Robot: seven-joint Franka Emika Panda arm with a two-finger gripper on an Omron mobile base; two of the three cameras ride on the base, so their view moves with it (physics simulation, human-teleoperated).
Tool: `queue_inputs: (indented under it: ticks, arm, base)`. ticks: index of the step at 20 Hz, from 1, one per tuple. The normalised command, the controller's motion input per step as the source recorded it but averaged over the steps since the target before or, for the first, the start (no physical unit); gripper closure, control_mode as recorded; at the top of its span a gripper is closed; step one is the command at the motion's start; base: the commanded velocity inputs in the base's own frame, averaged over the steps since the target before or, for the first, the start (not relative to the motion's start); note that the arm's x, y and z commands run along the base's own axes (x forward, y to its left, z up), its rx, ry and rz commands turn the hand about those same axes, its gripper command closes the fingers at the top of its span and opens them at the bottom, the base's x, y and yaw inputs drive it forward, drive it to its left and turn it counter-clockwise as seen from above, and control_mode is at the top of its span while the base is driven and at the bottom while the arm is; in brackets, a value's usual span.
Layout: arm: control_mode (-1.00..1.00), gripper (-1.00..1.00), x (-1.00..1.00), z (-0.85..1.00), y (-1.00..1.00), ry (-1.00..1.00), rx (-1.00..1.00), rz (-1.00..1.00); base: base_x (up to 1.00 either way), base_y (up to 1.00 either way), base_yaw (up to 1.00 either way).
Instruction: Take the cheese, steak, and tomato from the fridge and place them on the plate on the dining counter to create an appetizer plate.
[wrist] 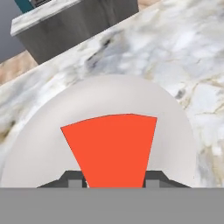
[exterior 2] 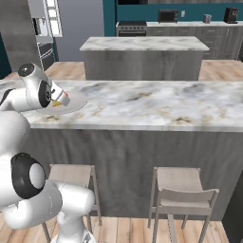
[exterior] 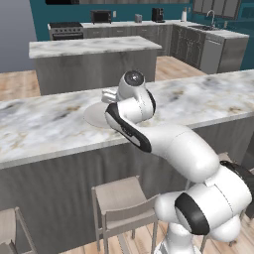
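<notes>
I'm hovering my hand [wrist: 114,181] over the plate [wrist: 39,153], which is sitting near the counter [exterior 2: 156,104] front edge at the left of the right base view. Marble is stretching wide and bare toward the right of that frame, giving plenty of open room; two pale stools [exterior 2: 182,190] are standing below the overhang. The plate rim is lying close to the counter's near edge.

In the left base view my arm is rising from the lower right, bending at the elbow and reaching up over the counter edge, the wrist covering part of the plate [exterior: 94,115] at frame centre.

In the hand view my two dark fingertips [wrist: 70,178] are pinching the cheese [wrist: 113,146] between them, partly closed on it: a flat orange wedge, widening toward the top of the frame, hanging over the smooth white round plate. The counter top is grey-veined white marble on a dark wood-grain base.
</notes>
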Motion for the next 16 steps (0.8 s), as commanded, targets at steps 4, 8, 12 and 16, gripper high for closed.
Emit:
queue_inputs:
  ticks: [4,8,12,16]
  arm:
    - [-1.0,1.0,0.24,-0.39,0.06,-0.01,-0.01,0.0]
    - [-1.0,1.0,0.05,-0.32,0.14,-0.02,-0.01,0.0]
    - [-1.0,-1.0,0.0,-0.14,0.25,0.0,-0.01,0.0]
    - [-1.0,-1.0,0.0,0.0,0.07,-0.08,0.0,0.0]
  base:
    - [0.0,0.0,0.0]
    - [0.0,0.0,0.0]
    - [0.0,0.0,0.0]
    - [0.0,0.0,0.0]
